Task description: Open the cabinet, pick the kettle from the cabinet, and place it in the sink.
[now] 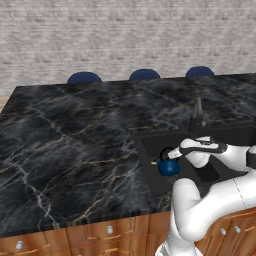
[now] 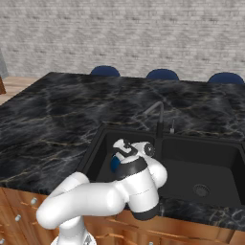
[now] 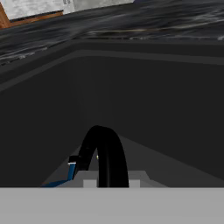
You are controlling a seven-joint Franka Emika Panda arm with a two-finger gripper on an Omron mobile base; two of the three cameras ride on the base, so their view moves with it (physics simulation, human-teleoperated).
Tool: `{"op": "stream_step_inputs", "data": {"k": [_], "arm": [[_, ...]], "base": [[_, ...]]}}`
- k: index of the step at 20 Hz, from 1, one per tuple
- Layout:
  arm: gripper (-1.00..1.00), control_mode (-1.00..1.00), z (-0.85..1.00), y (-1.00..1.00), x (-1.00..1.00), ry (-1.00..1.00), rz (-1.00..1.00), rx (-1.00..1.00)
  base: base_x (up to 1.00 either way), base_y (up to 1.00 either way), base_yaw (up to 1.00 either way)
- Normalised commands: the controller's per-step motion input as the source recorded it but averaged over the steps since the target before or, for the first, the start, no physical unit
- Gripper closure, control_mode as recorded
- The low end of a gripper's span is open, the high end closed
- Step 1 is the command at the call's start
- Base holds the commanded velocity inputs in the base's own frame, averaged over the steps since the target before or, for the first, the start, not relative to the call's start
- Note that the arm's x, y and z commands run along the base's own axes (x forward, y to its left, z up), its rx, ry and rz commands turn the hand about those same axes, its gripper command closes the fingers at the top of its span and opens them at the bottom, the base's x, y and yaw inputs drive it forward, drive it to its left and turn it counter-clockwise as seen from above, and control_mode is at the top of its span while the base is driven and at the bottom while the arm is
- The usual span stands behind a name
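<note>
Arm bent hard at the elbow, my upper link rising from the base and folding forward and down so my wrist reaches low into the sink (image 1: 150, 150), at its left end. In the left base view my hand lies nearly level, stretched to the left over the basin, with my gripper (image 1: 169, 155) at the top of the kettle (image 1: 168, 167). The kettle is dark blue, sits upright inside the sink near the left wall, its black loop handle (image 3: 103, 153) arching up right at my fingertips. In the right base view my big white elbow and wrist block most of it; only a small blue patch of the kettle (image 2: 115, 164) shows beside my wrist, the sink wall (image 2: 95, 143) just left of it. The hand view looks along the dark basin wall, and the black handle rises straight up the middle at the bottom, a sliver of blue body beside it. My fingers are nearly closed around the handle, narrow gap, still on it as far as I can tell; exact contact is hidden. Faucet (image 2: 159, 119) stands behind the basin, apart from my hand. 3 blue chair backs (image 1: 144, 75) line the far side of the black marble counter (image 1: 65, 145).
</note>
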Motion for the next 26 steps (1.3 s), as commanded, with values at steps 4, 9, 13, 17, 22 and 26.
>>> {"op": "stream_step_inputs", "data": {"k": [4, 9, 13, 17, 22, 26], "arm": [[1.00, -1.00, -0.40, 0.09, -0.36, -0.14, 0.00, -0.04], [1.00, -1.00, -0.39, 0.15, -0.28, -0.06, 0.00, -0.06], [1.00, -1.00, -0.44, 0.23, -0.18, 0.00, 0.00, -0.11], [1.00, -1.00, -0.49, 0.27, -0.17, 0.00, 0.00, -0.14], [-1.00, -1.00, -0.52, 0.28, -0.22, 0.01, 0.00, -0.16], [-1.00, -1.00, -0.44, 0.12, -0.24, 0.04, -0.03, -0.16]], "base": [[0.00, 0.00, 0.00], [0.00, 0.00, 0.00], [0.00, 0.00, 0.00], [0.00, 0.00, 0.00], [0.00, 0.00, 0.00], [0.00, 0.00, 0.00]]}}
